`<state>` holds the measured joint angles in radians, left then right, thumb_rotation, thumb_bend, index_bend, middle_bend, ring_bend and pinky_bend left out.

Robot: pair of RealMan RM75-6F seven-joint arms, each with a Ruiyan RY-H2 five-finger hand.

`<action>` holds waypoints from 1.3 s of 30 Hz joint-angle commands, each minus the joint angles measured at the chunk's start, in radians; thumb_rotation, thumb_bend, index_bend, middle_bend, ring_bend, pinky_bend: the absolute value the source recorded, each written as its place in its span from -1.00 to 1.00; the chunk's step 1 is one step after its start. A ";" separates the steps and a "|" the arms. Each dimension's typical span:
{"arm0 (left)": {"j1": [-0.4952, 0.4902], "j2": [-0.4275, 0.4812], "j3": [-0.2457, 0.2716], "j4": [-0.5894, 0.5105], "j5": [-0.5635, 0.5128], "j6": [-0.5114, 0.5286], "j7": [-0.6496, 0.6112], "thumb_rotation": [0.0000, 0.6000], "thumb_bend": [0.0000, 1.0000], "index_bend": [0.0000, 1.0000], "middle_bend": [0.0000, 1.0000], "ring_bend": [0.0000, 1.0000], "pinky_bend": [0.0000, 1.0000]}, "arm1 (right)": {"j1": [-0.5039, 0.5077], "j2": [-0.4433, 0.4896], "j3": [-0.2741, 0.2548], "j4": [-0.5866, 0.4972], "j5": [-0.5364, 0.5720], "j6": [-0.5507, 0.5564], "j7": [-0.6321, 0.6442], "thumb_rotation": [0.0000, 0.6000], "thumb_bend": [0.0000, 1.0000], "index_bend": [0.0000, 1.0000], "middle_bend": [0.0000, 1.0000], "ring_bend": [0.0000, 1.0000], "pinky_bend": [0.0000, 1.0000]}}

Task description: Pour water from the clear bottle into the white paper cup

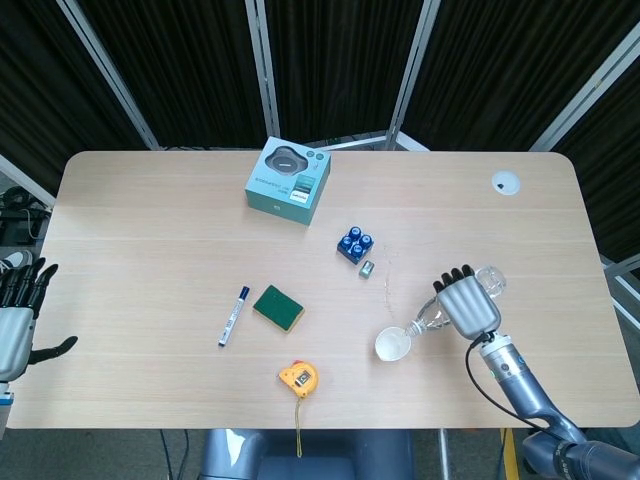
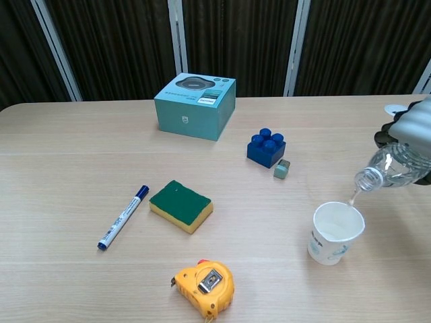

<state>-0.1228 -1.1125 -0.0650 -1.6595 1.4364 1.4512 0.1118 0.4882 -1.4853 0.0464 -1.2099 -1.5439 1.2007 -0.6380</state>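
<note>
My right hand (image 1: pixel 465 305) (image 2: pixel 412 132) grips the clear bottle (image 2: pixel 392 169) (image 1: pixel 434 317) and holds it tilted, mouth down and to the left, just above the white paper cup (image 2: pixel 335 232) (image 1: pixel 394 345). A thin stream of water falls from the bottle's mouth onto the cup's far rim in the chest view. The cup stands upright on the table. My left hand (image 1: pixel 17 318) hangs open off the table's left edge, holding nothing.
A yellow tape measure (image 2: pixel 205 286), a green and yellow sponge (image 2: pixel 180 205) and a blue marker (image 2: pixel 123 217) lie left of the cup. A blue block (image 2: pixel 267 147) with a small grey piece and a teal box (image 2: pixel 195 105) sit further back.
</note>
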 commanded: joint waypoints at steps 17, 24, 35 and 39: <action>0.000 0.004 0.000 -0.006 -0.007 -0.004 0.006 1.00 -1.00 -1.00 -1.00 -1.00 -1.00 | -0.004 -0.003 -0.011 0.006 -0.011 0.006 -0.016 1.00 0.06 0.17 0.35 0.04 -0.08; 0.000 0.005 0.000 -0.007 -0.008 -0.004 0.006 1.00 -1.00 -1.00 -1.00 -1.00 -1.00 | -0.006 -0.004 -0.013 0.009 -0.015 0.008 -0.016 1.00 0.07 0.17 0.35 0.04 -0.08; 0.000 0.005 0.000 -0.007 -0.008 -0.005 0.006 1.00 -1.00 -1.00 -1.00 -1.00 -1.00 | -0.006 -0.010 -0.013 0.019 -0.017 0.009 -0.017 1.00 0.06 0.17 0.35 0.04 -0.08; 0.000 0.005 0.000 -0.007 -0.007 -0.005 0.005 1.00 -1.00 -1.00 -1.00 -1.00 -1.00 | -0.006 -0.013 -0.015 0.024 -0.019 0.009 -0.019 1.00 0.06 0.17 0.35 0.04 -0.08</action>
<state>-0.1228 -1.1074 -0.0647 -1.6669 1.4294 1.4466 0.1170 0.4818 -1.4983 0.0319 -1.1868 -1.5625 1.2100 -0.6568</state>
